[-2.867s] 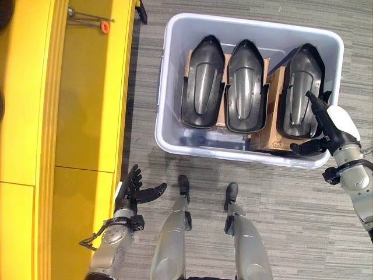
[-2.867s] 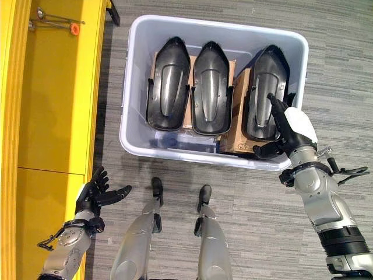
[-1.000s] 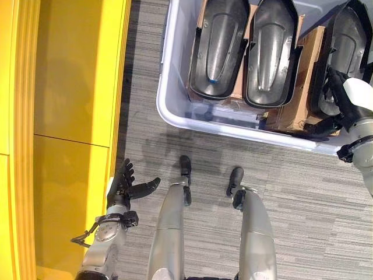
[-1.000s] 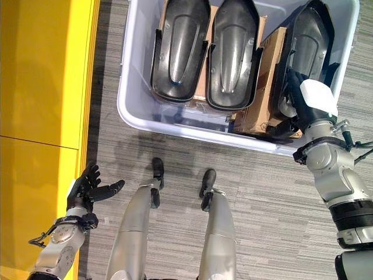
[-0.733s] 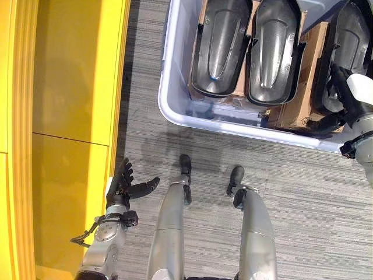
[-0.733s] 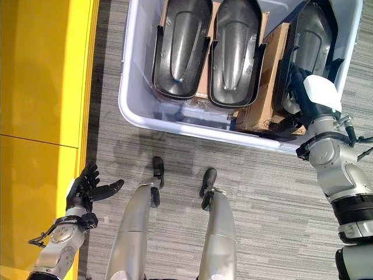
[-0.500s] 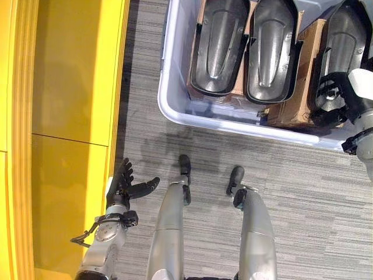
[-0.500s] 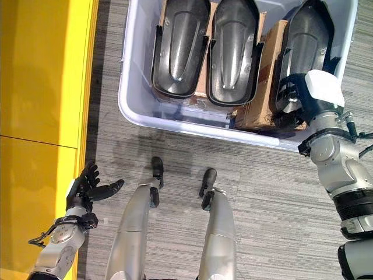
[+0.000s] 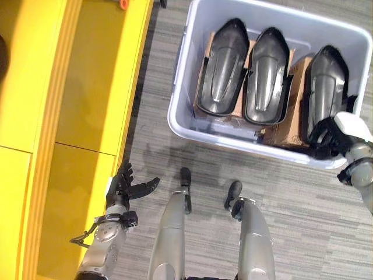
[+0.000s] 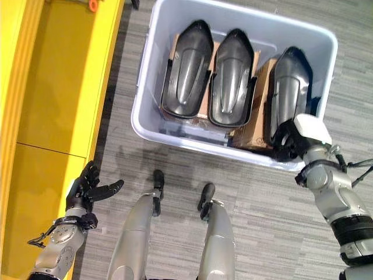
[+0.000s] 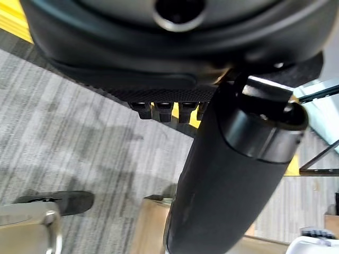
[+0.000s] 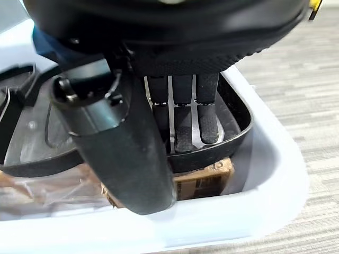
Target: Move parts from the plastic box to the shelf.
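Observation:
Three black moulded parts stand side by side in the pale plastic box [image 9: 178, 114]: a left one [image 9: 221, 70], a middle one [image 9: 267, 76] and a right one [image 9: 325, 87]. My right hand [image 9: 327, 136] sits at the near end of the right part. In the right wrist view its fingers [image 12: 183, 124] curl inside that part's rim [image 12: 235, 140] and the thumb [image 12: 119, 153] lies across the outside. My left hand [image 9: 125, 188] hangs open, fingers spread, beside the front edge of the yellow shelf [image 9: 87, 93].
Brown cardboard [image 9: 293, 116] sits between and under the parts in the box. The box rests on grey carpet [image 9: 303, 198] to the right of the shelf. A small orange object [image 9: 123, 3] lies at the far end of the shelf.
The camera has shifted. My right hand slid from the top of the right part to its near end, and its fingers curled over the rim. The left hand kept its pose.

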